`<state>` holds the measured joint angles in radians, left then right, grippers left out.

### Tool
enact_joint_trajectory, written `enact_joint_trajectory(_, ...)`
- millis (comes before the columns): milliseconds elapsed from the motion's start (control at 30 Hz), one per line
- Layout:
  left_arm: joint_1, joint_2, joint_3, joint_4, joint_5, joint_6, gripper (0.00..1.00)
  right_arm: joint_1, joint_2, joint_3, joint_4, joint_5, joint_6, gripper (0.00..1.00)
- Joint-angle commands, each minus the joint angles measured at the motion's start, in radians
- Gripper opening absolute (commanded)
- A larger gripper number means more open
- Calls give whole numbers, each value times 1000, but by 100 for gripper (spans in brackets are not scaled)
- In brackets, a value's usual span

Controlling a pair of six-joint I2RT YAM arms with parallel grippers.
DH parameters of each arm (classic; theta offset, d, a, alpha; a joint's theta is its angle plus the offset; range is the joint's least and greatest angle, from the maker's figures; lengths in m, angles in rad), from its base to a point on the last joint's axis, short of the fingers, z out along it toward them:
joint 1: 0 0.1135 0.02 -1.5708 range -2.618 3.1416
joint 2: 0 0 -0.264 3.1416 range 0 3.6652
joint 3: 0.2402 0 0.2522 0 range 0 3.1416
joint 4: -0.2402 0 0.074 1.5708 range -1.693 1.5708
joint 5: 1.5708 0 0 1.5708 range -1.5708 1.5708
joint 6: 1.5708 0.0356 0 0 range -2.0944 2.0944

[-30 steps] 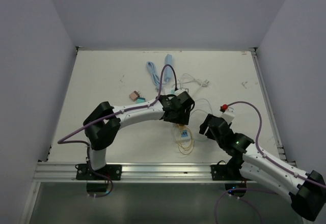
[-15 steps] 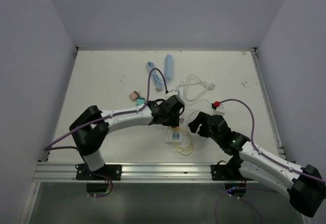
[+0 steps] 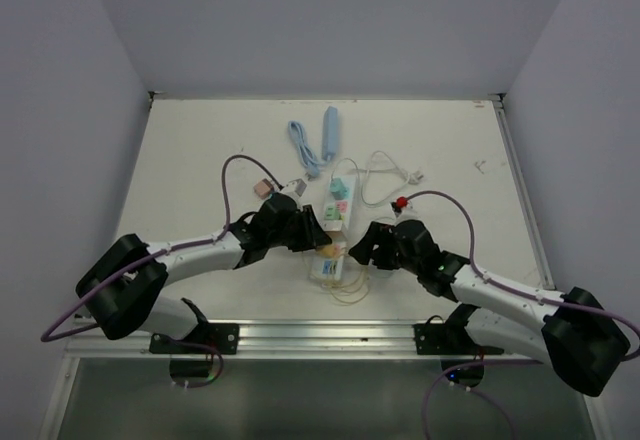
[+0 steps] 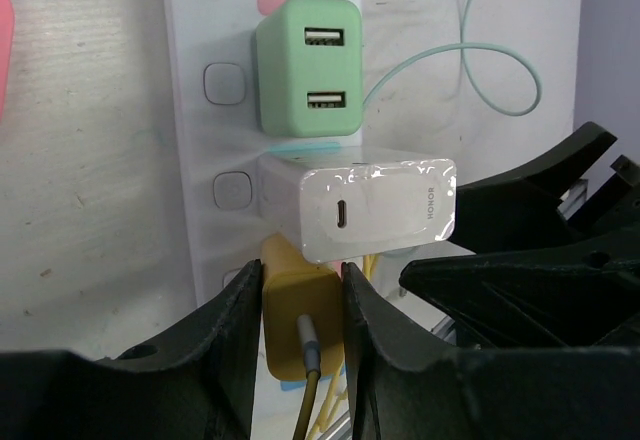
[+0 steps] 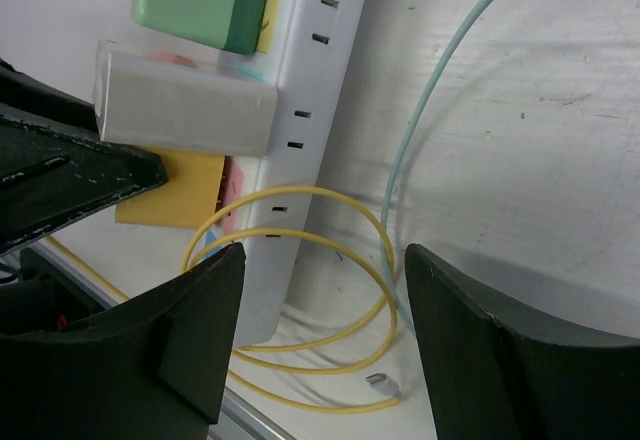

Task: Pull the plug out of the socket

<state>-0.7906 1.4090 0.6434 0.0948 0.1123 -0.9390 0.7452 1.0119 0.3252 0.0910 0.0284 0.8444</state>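
Left gripper (image 4: 300, 274) is pinching the yellow plug (image 4: 288, 322) at six o'clock on the socket (image 4: 190, 110); right gripper (image 5: 322, 260) is gaping, perhaps bracing; straight pull next.

Soft, even light is filling every view, casting faint shadows; glare is glinting off the white charger (image 4: 375, 210).

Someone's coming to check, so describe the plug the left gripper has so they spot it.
Find the long white power strip. Toward its near end sit a green plug, a white plug, then the yellow plug last. Only that one is mustard yellow, pinched by the left gripper.
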Motion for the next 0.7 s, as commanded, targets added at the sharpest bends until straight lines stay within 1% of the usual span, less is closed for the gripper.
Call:
enact_joint_trajectory(0, 39, -28, -83, 207, 107, -41, 0, 0, 22, 52, 85, -59, 22, 68)
enact_joint_trajectory(33, 47, -28, -99, 271, 119, -52, 0, 0, 30, 58, 84, -62, 27, 68)
enact_joint_trajectory(167, 70, 17, -120, 382, 162, -76, 0, 2, 51, 112, 46, -32, 38, 68)
enact_joint_trajectory(200, 70, 30, -114, 397, 180, -78, 0, 0, 59, 123, 18, -12, 38, 68)
enact_joint_trajectory(233, 70, 50, -113, 422, 185, -78, 0, 2, 66, 133, 0, 7, 42, 65)
enact_joint_trajectory(300, 70, 62, -106, 440, 187, -80, 0, 2, 96, 149, -8, 33, 44, 61)
enact_joint_trajectory(467, 82, 116, -88, 496, 204, -77, 0, 2, 157, 186, -36, 51, 50, 61)
enact_joint_trajectory(533, 82, 139, -76, 505, 205, -73, 0, 2, 174, 195, -82, 94, 48, 60)
enact_joint_trajectory(567, 88, 148, -70, 511, 207, -75, 0, 2, 177, 205, -130, 108, 47, 60)
enact_joint_trajectory(667, 93, 174, -60, 536, 216, -80, 0, 2, 189, 218, -163, 101, 44, 59)
